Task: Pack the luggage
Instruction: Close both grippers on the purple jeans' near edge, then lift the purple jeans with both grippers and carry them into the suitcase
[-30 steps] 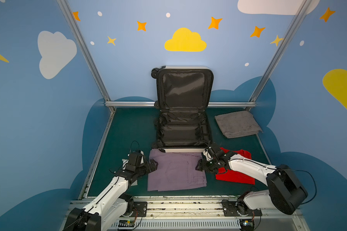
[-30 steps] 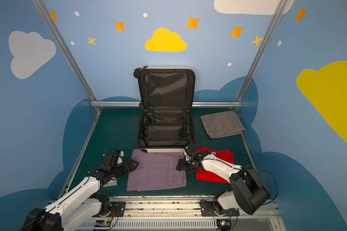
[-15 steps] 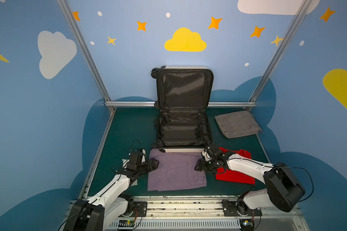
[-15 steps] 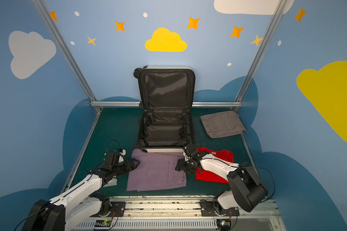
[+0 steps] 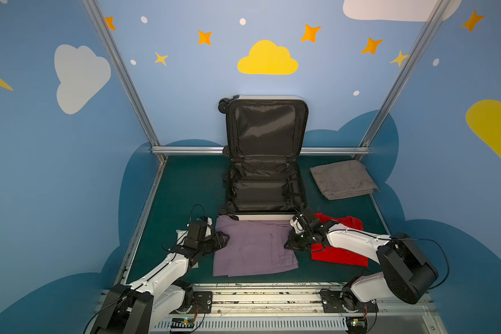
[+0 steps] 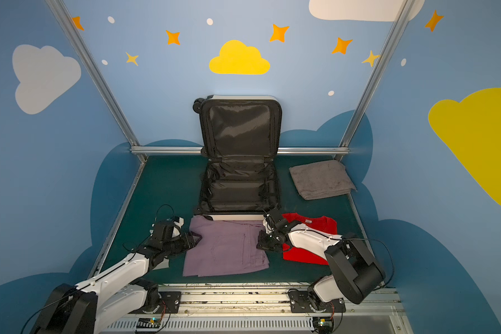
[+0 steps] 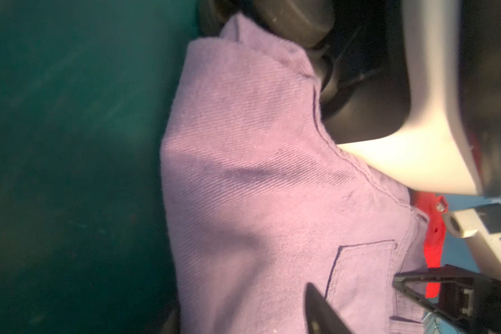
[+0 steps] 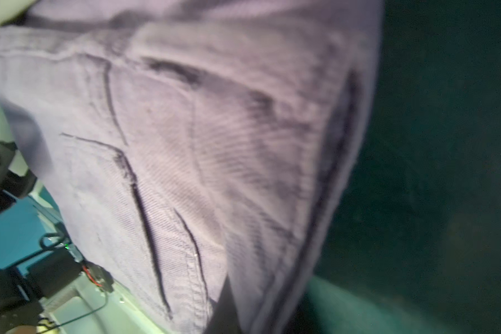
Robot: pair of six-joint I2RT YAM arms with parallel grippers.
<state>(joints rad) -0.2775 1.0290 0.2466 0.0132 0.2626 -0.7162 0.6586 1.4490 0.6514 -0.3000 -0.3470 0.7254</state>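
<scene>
The open luggage [image 5: 262, 192] lies just beyond the purple trousers [image 5: 252, 251], long axis pointing away, equally near the half-spread left end effector [image 5: 222, 240] and the right end effector [image 5: 289, 245] pinching the trousers.

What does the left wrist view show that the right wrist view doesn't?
Only the left wrist view: a wheel of the luggage and a sliver of red shirt. Only the right wrist view: red wires and a black cable. Both: purple trousers on the green table; a pale corner in the right wrist view may also be luggage.
</scene>
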